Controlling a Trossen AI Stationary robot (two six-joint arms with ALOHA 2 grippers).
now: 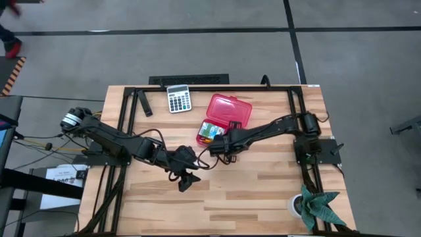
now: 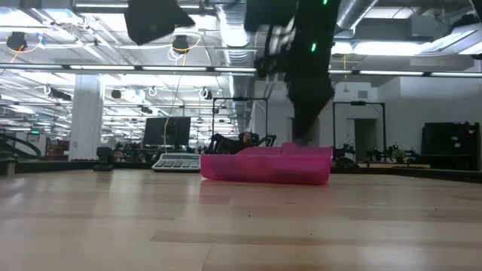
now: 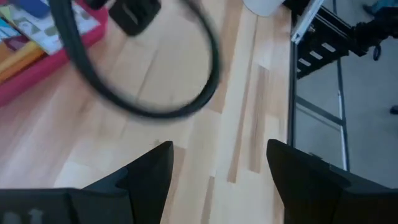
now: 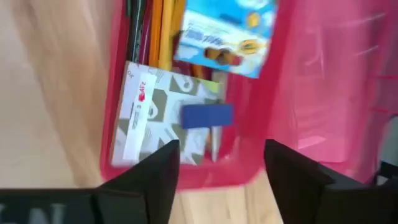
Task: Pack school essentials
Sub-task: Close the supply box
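The counter [image 1: 263,191] carries a red case [image 1: 223,118] lying open, its lid [image 1: 230,110] folded back on the far side of the tray [image 1: 209,133]. A calculator [image 1: 178,99] sits well apart from both end effectors, toward the far edge, and a plant [image 1: 316,205] stands at the near right corner.

The right end effector [image 1: 215,146] hovers just at the tray's near edge, fingers spread with nothing between them. Straight ahead of it, inside the tray, lie the school things: a stationery set [image 4: 158,112] nearest, with a blue eraser [image 4: 207,116] on it, then a carton [image 4: 225,36] farther in, and pencils [image 4: 166,31] and a pen [image 4: 134,28] running along one side wall. The pencils' long axis points away from the right end effector, along the tray's length.

The left end effector [image 1: 187,180] hangs over bare counter, also spread and empty, with the tray off to one side and beyond it.

The essentials look already packed, so the likely remaining step is closing the lid. That lid lies to the right of the tray from the right end effector, which is clearly the nearer arm; reaching it doesn't require crossing over the contents.
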